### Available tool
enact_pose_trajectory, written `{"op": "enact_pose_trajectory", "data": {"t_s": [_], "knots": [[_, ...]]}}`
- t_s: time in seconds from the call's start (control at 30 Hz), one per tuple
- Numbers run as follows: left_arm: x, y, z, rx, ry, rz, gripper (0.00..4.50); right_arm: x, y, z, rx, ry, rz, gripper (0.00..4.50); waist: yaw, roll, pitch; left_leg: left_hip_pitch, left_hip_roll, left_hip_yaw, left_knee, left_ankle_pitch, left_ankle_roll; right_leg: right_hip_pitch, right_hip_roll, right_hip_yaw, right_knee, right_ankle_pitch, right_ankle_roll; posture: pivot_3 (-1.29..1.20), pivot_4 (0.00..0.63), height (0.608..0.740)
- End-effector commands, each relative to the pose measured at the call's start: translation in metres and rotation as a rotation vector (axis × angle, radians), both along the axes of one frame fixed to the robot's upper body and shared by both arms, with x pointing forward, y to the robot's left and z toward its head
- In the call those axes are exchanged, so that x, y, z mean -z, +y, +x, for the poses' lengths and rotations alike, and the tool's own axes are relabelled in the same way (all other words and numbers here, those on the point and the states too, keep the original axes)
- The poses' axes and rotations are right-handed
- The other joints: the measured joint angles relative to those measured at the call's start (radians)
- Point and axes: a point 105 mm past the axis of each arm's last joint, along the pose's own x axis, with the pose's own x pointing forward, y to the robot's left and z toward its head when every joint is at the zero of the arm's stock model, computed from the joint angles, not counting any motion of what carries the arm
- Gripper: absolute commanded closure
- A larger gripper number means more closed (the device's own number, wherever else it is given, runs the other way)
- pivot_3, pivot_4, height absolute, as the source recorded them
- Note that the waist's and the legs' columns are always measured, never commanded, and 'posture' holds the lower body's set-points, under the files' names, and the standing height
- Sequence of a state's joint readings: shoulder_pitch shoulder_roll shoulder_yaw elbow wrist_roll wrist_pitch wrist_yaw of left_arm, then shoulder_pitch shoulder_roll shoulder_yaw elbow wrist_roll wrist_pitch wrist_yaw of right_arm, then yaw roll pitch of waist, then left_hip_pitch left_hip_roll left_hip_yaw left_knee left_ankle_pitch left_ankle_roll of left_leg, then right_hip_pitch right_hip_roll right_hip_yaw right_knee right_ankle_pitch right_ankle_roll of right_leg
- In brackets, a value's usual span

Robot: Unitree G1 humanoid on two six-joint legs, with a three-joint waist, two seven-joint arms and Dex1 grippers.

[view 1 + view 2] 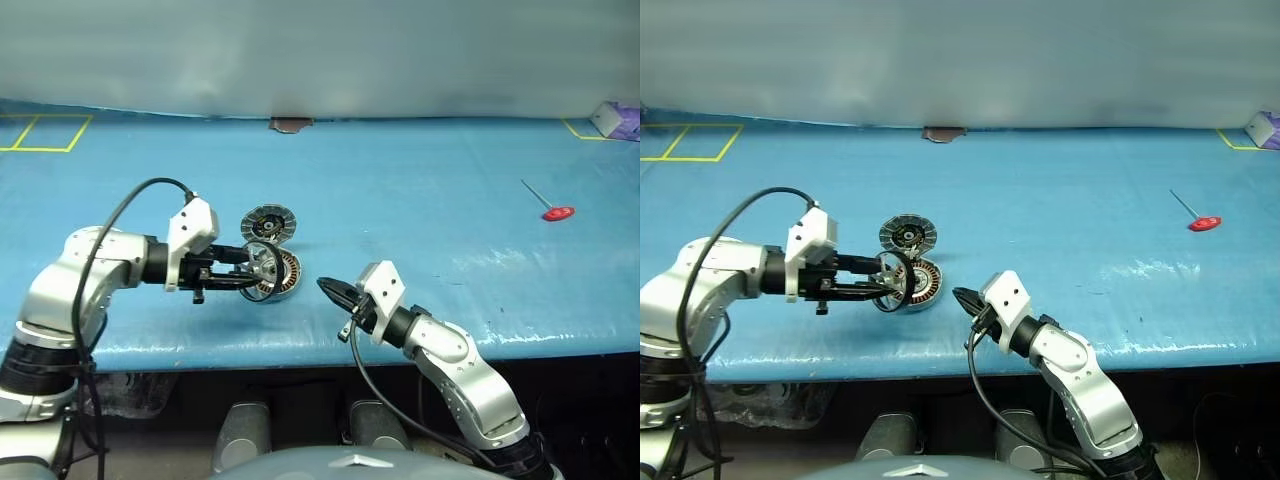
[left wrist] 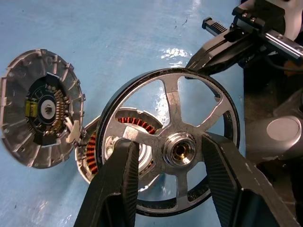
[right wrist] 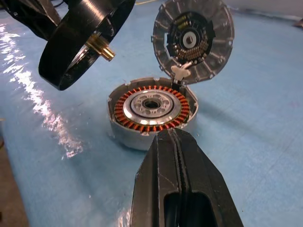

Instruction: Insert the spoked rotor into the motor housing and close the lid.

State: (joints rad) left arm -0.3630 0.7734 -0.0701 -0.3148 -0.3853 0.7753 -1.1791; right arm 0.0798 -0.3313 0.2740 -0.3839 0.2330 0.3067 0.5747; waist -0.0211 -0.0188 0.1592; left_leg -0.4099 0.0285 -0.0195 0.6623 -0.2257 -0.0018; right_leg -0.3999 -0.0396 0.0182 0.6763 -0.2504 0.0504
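My left gripper [image 1: 250, 270] is shut on the spoked rotor [image 2: 179, 150], a black-rimmed wheel with silver spokes. It holds the rotor on edge, just above and to the left of the motor housing [image 3: 151, 111]. The housing lies flat on the blue table with its copper windings showing. The grey ribbed lid [image 3: 191, 40] stands tilted open at the housing's far edge, joined to it by a small white clip. My right gripper [image 1: 325, 287] is shut and empty, low over the table a short way to the right of the housing and pointing at it.
A red-handled tool [image 1: 556, 212] lies at the right of the blue table [image 1: 430, 200]. Yellow tape marks [image 1: 45, 132] sit at the far left and a purple-and-white object [image 1: 620, 118] at the far right corner. The table's front edge runs just under both grippers.
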Motion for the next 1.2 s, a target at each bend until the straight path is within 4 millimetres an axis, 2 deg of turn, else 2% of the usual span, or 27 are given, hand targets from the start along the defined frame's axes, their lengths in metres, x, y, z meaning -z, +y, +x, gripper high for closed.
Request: {"op": "enact_pose_trajectory", "data": {"t_s": [0.03, 0.27, 0.4, 0.8, 1.2], "knots": [[-0.003, -0.013, 0.01, 0.032, -0.059, 0.027, 2.75, 0.002, -0.004, 0.0, -0.02, -0.027, 0.023, 4.5, 0.0, 0.0, 0.0, 0.0, 0.0, 0.0, 0.0, 0.0, 0.0, 0.0, 0.0, 0.0, 0.0, 0.0, 0.0, 0.0, 0.15, 0.74], [-0.001, -0.022, 0.038, 0.019, -0.091, 0.071, 2.75, 0.01, -0.004, 0.0, 0.009, -0.008, 0.043, 4.5, 0.0, 0.0, 0.0, -0.001, 0.0, 0.0, -0.001, 0.0, 0.0, -0.001, 0.002, 0.001, 0.0, 0.0, 0.0, 0.0, 0.15, 0.74], [-0.001, -0.018, 0.045, 0.016, -0.074, 0.118, 2.75, 0.014, -0.005, 0.0, 0.023, -0.015, 0.038, 4.5, 0.0, 0.0, 0.0, -0.001, 0.0, 0.0, -0.001, 0.0, 0.0, -0.002, 0.002, 0.001, 0.0, 0.0, 0.0, 0.0, 0.15, 0.74], [0.004, -0.003, 0.041, -0.015, -0.007, 0.215, 2.75, 0.021, -0.001, 0.001, 0.039, -0.011, 0.032, 4.5, 0.0, 0.0, 0.0, -0.002, 0.001, 0.0, -0.002, 0.0, 0.0, -0.003, 0.002, 0.001, 0.0, -0.001, -0.001, 0.0, 0.15, 0.74], [0.015, -0.005, 0.04, -0.032, 0.024, 0.221, 2.75, 0.022, -0.002, 0.003, 0.058, -0.006, 0.029, 4.5, 0.001, 0.0, 0.001, -0.003, 0.0, 0.0, -0.002, 0.0, 0.0, -0.004, 0.002, 0.001, 0.0, -0.001, -0.001, 0.0, 0.15, 0.74]]}}
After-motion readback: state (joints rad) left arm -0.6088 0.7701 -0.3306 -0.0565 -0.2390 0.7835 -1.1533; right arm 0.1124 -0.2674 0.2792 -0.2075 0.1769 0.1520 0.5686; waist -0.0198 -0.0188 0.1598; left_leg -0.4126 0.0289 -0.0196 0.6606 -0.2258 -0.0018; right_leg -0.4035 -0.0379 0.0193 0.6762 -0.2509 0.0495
